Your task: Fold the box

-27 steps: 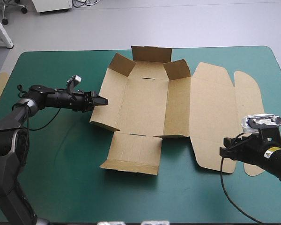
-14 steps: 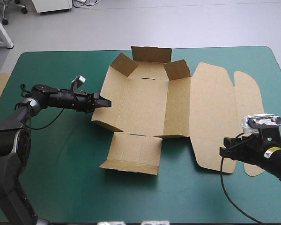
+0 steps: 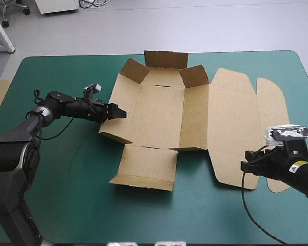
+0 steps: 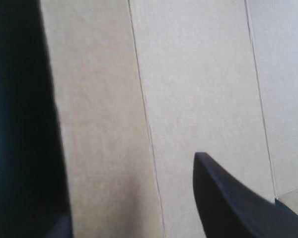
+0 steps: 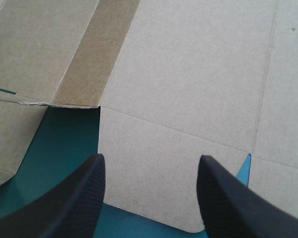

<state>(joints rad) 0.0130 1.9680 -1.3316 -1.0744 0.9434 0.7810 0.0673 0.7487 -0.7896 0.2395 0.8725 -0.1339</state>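
Left claw (image 3: 118,113), fingers apart, had edged right over the left wall of the box (image 3: 161,110), lying mid desk (image 3: 66,195); right claw (image 3: 245,167), likewise apart, waited at its near-right flap. Folding that wall seemed next.

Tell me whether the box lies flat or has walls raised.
Partly raised: the box has its far flaps and left wall standing, while its wide right-hand panel lies flat on the teal-green cover.

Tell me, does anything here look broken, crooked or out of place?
Nothing stands out. The brown box lies partly folded on the teal-green table, with no tear visible. The left gripper is open at its raised left wall, the right gripper open over its near right flap.
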